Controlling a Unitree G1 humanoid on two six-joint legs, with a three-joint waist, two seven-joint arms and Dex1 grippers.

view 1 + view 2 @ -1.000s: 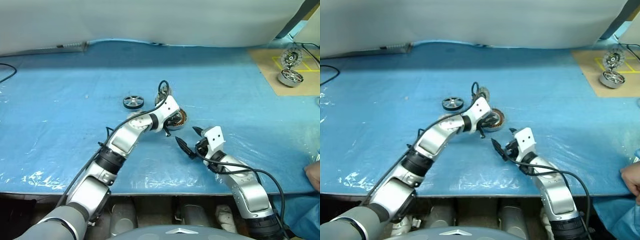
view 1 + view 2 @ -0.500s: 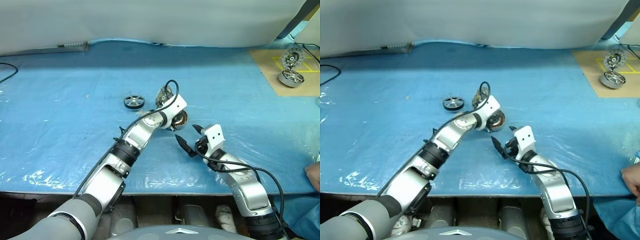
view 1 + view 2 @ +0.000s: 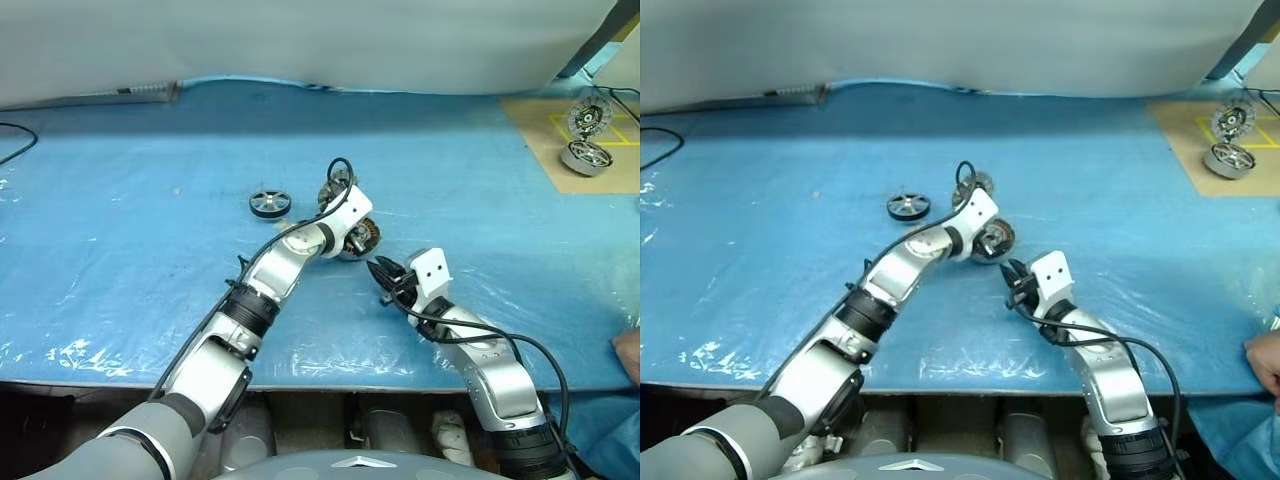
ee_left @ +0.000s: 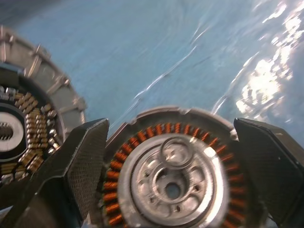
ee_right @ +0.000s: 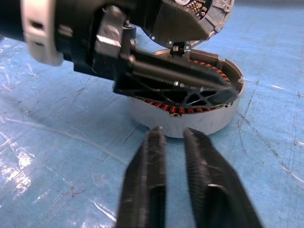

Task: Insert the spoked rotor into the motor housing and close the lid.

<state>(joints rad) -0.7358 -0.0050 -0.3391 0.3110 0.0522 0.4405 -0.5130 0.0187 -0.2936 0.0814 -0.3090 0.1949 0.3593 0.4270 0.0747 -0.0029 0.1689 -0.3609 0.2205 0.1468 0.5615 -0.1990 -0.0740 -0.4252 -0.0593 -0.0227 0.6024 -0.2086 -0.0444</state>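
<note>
The motor housing point(image 3: 358, 238), a silver cup ringed with copper windings point(image 4: 142, 137), sits mid-table on the blue sheet. Its lid point(image 3: 333, 190) stands tilted up at the far rim, and its segmented face point(image 4: 28, 118) shows in the left wrist view. The spoked rotor point(image 3: 268, 203) lies flat on the sheet, to the left of the housing. My left gripper point(image 4: 171, 130) is open, with one finger point(image 5: 180, 85) low over the housing's top and nothing held. My right gripper point(image 5: 173, 137) is shut and empty, just short of the housing's near wall point(image 5: 190, 121).
A brown board point(image 3: 530, 130) at the far right carries an identical housing point(image 3: 583, 156) and an upright disc point(image 3: 585, 115). A person's hand point(image 3: 630, 350) shows at the right edge. A black cable point(image 3: 15, 140) lies at the far left.
My left gripper has opened wide and shifted slightly right over the housing. My right gripper has gone from open to shut without moving. The rotor and lid have stayed put.
</note>
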